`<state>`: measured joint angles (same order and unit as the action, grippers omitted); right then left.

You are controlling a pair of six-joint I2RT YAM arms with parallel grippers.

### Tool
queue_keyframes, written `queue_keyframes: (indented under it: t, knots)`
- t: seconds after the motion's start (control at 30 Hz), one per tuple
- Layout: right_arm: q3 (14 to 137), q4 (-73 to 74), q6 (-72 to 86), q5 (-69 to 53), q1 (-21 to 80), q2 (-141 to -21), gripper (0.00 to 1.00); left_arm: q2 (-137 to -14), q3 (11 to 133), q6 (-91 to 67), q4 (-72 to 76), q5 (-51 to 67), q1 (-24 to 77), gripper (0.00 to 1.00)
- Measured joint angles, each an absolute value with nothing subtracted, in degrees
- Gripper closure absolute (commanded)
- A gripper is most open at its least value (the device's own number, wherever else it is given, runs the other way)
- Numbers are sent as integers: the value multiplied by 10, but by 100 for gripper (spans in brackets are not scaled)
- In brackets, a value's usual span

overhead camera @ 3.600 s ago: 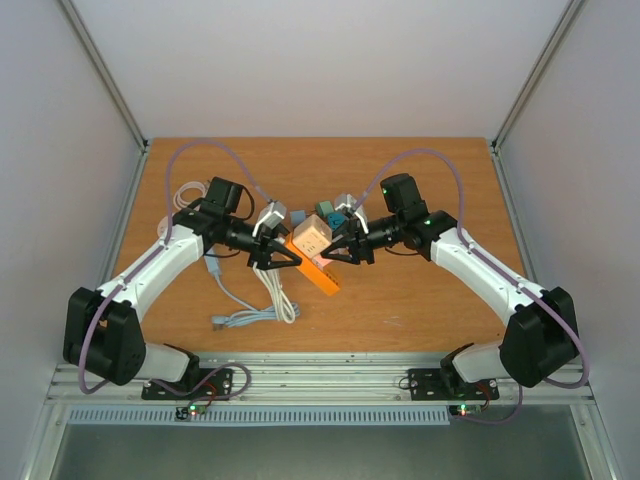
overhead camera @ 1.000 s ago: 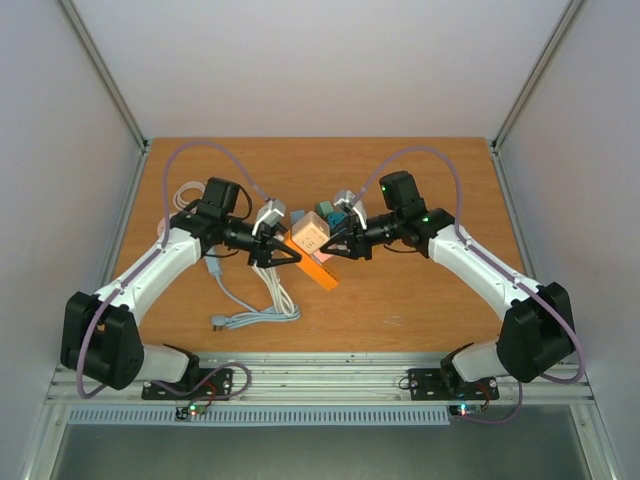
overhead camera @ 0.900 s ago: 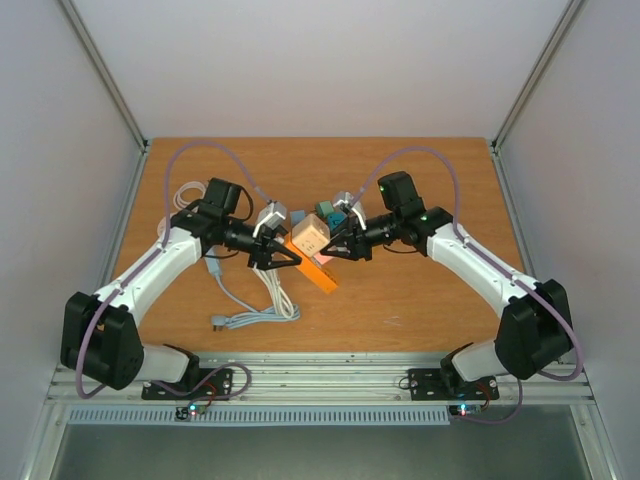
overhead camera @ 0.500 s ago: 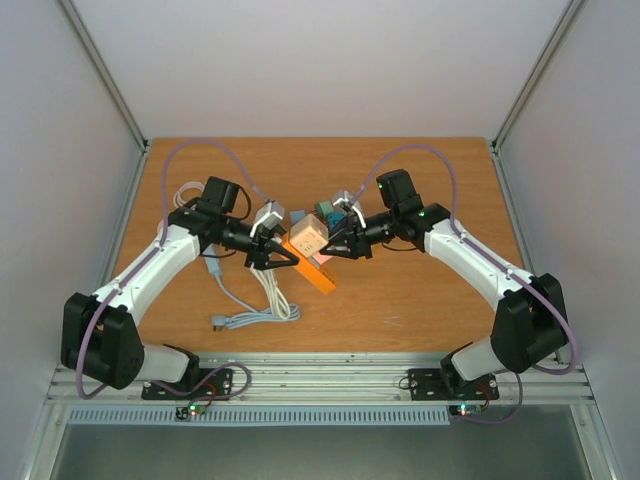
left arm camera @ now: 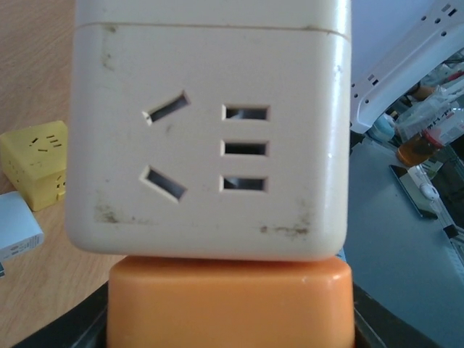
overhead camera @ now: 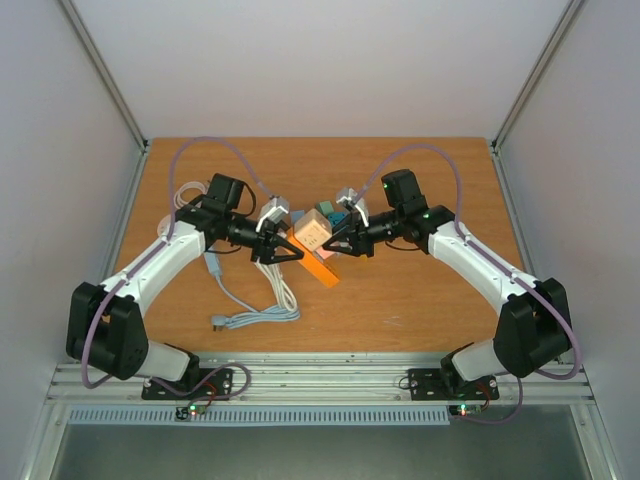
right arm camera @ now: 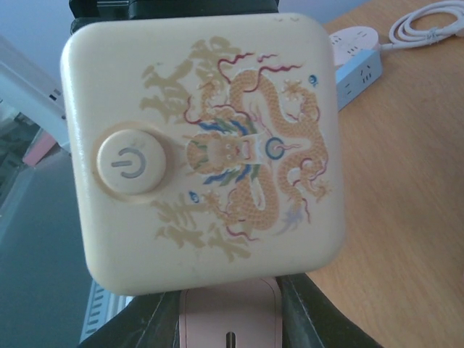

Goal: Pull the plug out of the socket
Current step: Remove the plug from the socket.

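Narrowly, left end effector grips orange block — right one, pink piece.

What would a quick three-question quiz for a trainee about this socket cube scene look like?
1. True or false: in the left wrist view, the orange block sits above the cream cube.
2. In the right wrist view, what shows just below the cube's dragon-printed face? A) a pink piece B) a green bottle C) a metal spoon
3. Fill in: the round button beside the dragon carries a ___ symbol.

Key: 1 false, the block is below the cube; 2 A; 3 power.
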<state>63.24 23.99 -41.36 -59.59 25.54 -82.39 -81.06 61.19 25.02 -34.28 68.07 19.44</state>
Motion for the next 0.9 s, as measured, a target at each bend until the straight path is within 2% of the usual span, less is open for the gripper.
queue_keyframes:
  t: [0.5,0.9]
  knots:
    - [633,270,-408,-652,241,-829,99,-810,625,323,-390,694,206,100]
    - [633,232,-395,-643,228,-827,99,-812,627,244,-336,681,199,100]
